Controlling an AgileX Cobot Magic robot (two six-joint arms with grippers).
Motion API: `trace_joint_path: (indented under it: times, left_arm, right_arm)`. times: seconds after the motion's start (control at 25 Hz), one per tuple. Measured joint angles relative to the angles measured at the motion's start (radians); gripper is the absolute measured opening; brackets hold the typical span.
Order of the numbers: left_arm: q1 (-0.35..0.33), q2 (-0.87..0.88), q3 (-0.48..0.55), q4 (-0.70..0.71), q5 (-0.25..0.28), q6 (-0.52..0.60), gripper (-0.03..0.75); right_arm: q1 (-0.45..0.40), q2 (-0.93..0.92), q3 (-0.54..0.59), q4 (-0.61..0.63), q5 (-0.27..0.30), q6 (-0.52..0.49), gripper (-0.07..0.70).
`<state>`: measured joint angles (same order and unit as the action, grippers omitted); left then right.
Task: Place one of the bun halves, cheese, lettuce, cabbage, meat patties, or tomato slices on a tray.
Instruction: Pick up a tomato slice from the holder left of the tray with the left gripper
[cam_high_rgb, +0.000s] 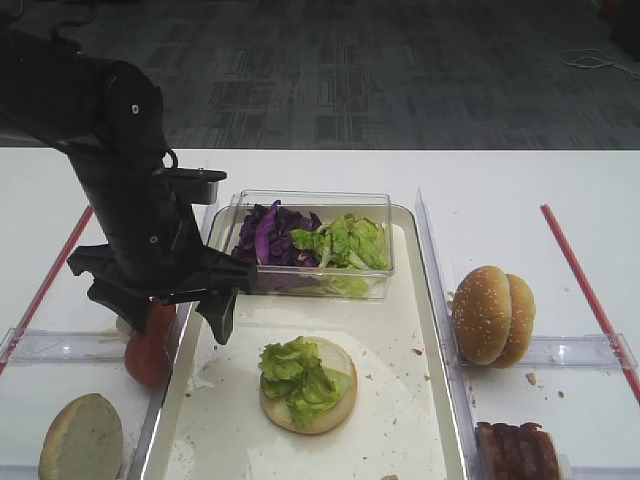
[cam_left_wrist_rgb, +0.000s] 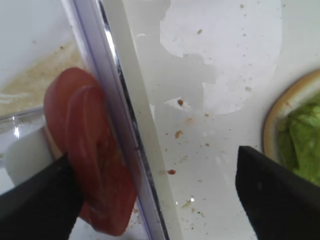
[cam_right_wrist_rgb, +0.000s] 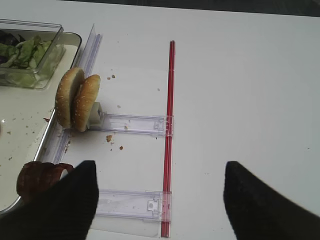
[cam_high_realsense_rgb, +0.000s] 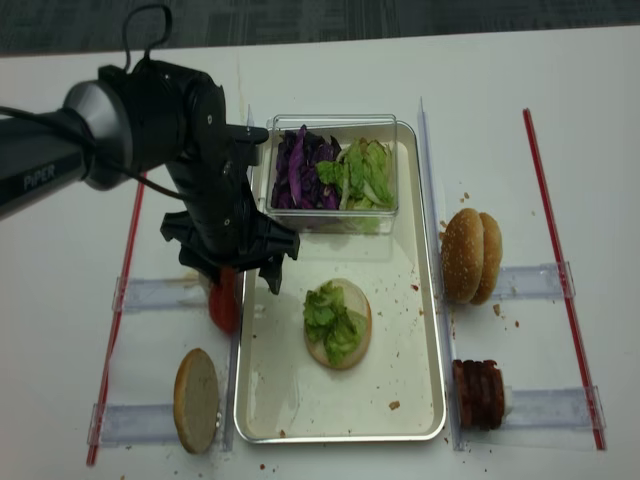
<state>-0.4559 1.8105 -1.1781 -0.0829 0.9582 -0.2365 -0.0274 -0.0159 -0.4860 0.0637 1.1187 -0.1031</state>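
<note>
A: Our thin round red tomato slices (cam_high_rgb: 148, 350) stand on edge just outside the left rim of the large off-white tray with the silvery raised rim (cam_high_realsense_rgb: 415, 400), touching it as far as we can tell from the left wrist view. Nothing holds them yet.

B: Agreed. Our black left gripper (cam_high_realsense_rgb: 232, 268) hangs over them with its fingers spread wide, one on the table side, one over the tray.

A: That straddle worries us. If we close from here, the inner finger could catch the tray's rim instead of the tomato and shove or lift the tray.

B: And the slices look soft and wet; a squeeze off centre might split them or let one slip out.

A: On the tray lies the pale cut bun half (cam_high_rgb: 318, 405) topped with ruffled green lettuce (cam_high_rgb: 298, 375). A careless drop could knock that leaf off.

B: Our black right gripper (cam_right_wrist_rgb: 159, 200) waits with its fingers apart above the white table, near the sesame bun halves (cam_right_wrist_rgb: 77, 99), holding nothing.
</note>
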Motion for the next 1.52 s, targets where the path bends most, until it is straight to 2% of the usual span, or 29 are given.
trace_joint_path:
  times: [0.16,0.52,0.68,1.04,1.52]
  left_arm:
    - [0.000,0.002,0.000,0.001,0.002,0.000,0.528]
    - [0.000,0.006,0.000,0.029,0.006,0.000,0.273]
    - [0.000,0.012,0.000,0.038,0.006,0.000,0.200]
    - [0.000,0.012,0.000,0.055,0.008,0.000,0.099]
    - [0.000,-0.017,0.000,0.055,0.015,0.000,0.086]
  right_arm:
    - [0.000,0.000,0.000,0.000,0.000,0.000,0.558]
    - [0.000,0.000,0.000,0.000,0.000,-0.002,0.558]
    - [0.000,0.000,0.000,0.000,0.000,-0.002,0.558]
    - [0.000,0.000,0.000,0.000,0.000,-0.002,0.558]
    - [0.000,0.000,0.000,0.000,0.000,-0.002,0.558]
